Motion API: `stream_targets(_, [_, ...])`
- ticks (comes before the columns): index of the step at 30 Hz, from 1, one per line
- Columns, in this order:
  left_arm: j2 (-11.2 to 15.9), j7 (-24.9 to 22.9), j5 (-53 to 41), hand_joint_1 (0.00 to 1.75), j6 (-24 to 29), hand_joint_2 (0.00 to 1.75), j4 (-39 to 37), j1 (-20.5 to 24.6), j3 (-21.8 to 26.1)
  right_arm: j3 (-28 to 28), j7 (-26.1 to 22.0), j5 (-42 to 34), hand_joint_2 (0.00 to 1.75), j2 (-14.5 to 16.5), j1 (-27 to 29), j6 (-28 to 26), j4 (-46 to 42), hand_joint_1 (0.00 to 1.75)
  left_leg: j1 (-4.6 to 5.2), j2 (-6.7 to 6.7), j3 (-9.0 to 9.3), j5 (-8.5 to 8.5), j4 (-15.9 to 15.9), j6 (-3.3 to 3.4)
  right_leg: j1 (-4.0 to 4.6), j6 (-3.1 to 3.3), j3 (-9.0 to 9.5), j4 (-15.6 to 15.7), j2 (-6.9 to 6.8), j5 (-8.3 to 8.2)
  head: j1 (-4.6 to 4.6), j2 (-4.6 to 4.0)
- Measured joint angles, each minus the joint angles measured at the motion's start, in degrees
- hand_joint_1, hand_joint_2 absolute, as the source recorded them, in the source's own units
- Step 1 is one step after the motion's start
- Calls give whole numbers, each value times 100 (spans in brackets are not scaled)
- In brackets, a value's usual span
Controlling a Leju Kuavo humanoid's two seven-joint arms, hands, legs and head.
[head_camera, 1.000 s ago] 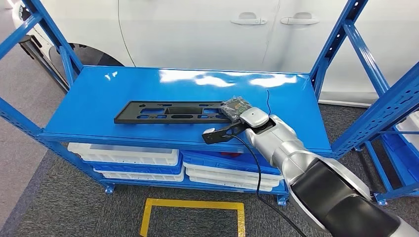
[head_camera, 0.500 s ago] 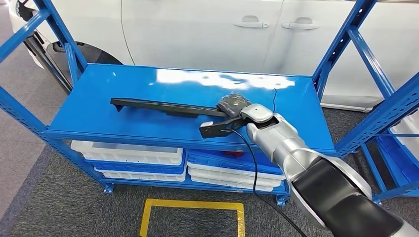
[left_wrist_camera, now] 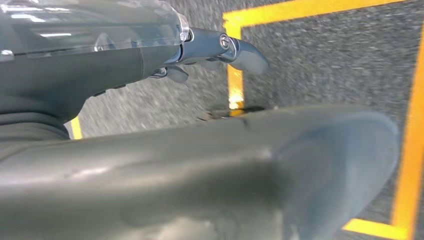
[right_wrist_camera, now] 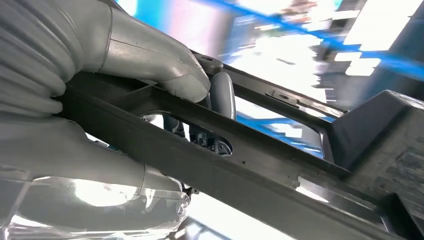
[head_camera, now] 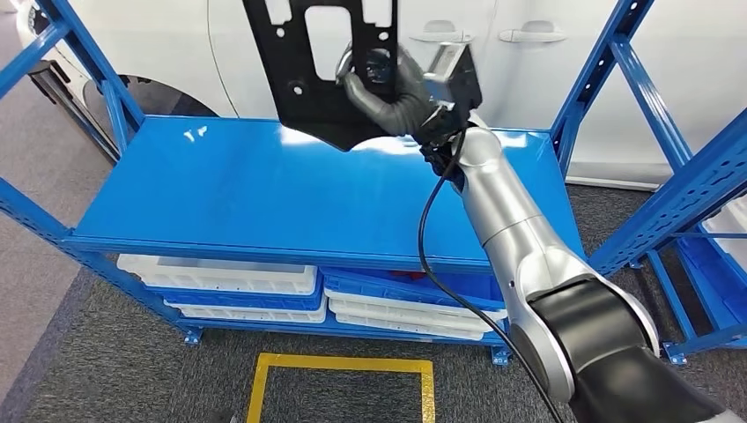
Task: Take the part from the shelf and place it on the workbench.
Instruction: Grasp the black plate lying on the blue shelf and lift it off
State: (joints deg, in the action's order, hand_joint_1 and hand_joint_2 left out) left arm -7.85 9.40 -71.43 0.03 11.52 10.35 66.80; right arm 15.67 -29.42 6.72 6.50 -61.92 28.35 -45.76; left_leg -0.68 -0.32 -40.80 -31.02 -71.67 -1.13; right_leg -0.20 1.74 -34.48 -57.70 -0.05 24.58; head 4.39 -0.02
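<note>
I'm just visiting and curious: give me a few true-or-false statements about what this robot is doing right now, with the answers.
1. The right hand holds the black part up above the blue shelf. True.
2. The part lies flat on the shelf. False: it is lifted clear, standing roughly on end.
3. A white car stands behind the shelf. True.
4. The left hand holds a part too. False: it holds nothing, above grey floor with yellow tape.
</note>
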Motion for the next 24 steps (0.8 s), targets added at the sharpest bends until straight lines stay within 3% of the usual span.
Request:
stream_targets(1, [-1, 76, 71, 0, -29, 0, 0, -3, 89, -46, 40, -358, 175, -7, 122, 122, -216, 175, -2, 0, -121, -43, -240, -10, 5, 2, 9, -1, 10, 7, 0, 0])
stream_targets(2, [-1, 160, 137, 0, -47, 0, 0, -5, 168, -70, 79, -670, 175, -22, 261, 205, -417, 175, -3, 1, -143, 26, -258, -15, 6, -2, 20, -5, 21, 16, 0, 0])
stream_targets(4, [-2, 404, 272, 0, -54, 0, 0, -8, 307, -81, 122, -1179, 175, -79, 558, 324, -794, 175, -9, 1, 117, 409, 336, -9, 1, -29, 45, -23, 39, 47, 0, 0])
stream_targets(6, [-8, 733, 387, 0, -45, 0, 0, -7, 420, -81, 86, -1495, 175, -178, 871, 387, -1126, 175, -3, -5, 460, 653, 1032, 28, 15, -77, 47, -57, 46, 86, -1, 0])
stream_targets(7, [-13, 883, 435, 0, -65, 0, 0, -13, 470, -81, 50, -1598, 175, -246, 1043, 415, -1283, 175, 4, -9, 548, 682, 1217, 53, 24, -105, 42, -67, 46, 96, -1, 0])
stream_targets(10, [-23, 1066, 512, 0, -196, 0, 0, -55, 585, -57, -88, -1748, 175, -464, 1593, 507, -1672, 175, 13, -16, 578, 666, 1311, 155, 26, -194, 42, -65, 42, 111, -1, 0])
stream_targets(12, [-23, 1075, 571, 0, -282, 0, 0, -74, 649, -10, -164, -1805, 175, -600, 1893, 549, -1875, 175, 0, -13, 597, 686, 1349, 226, 9, -253, -53, -278, 38, 271, -1, 0])
stream_targets(15, [-22, 1066, 635, 0, -355, 131, 0, -94, 721, 75, -216, -1843, 175, -771, 2220, 565, -2096, 175, 6, -5, 601, 685, 1360, 274, -13, -313, -586, -1354, 35, 773, -1, 0])
stream_targets(16, [-20, 1059, 655, 0, -362, 175, 0, -102, 745, 103, -220, -1846, 175, -818, 2310, 560, -2148, 175, 10, -3, 602, 681, 1358, 278, -18, -323, -746, -1654, 35, 853, -2, 0])
stream_targets(17, [-17, 1046, 680, 0, -364, 175, 0, -109, 772, 135, -227, -1851, 175, -865, 2396, 553, -2202, 175, 11, -3, 604, 676, 1355, 281, -22, -325, -803, -1735, 35, 813, -2, 0])
stream_targets(18, [-15, 1028, 703, 0, -368, 175, 0, -117, 797, 170, -238, -1864, 175, -915, 2475, 555, -2262, 175, 12, -5, 608, 671, 1349, 280, -27, -321, -744, -1581, 34, 671, -2, 0])
stream_targets(21, [-5, 984, 757, 0, -394, 175, 0, -146, 852, 290, -295, -1963, 175, -1047, 2657, 641, -2457, 175, 22, -13, 614, 641, 1323, 240, -29, -279, -199, -401, 24, 123, -2, 0])
stream_targets(23, [2, 985, 785, 0, -423, 175, 0, -167, 894, 375, -313, -2074, 175, -1098, 2756, 757, -2567, 175, 39, -13, 607, 628, 1316, 190, -3, -229, -65, -95, 27, 54, -1, 0])
stream_targets(24, [4, 1000, 800, 0, -441, 131, 0, -177, 915, 422, -310, -2140, 175, -1126, 2813, 824, -2626, 175, 44, -13, 609, 627, 1321, 160, 15, -200, -64, -88, 33, 52, 0, 0])
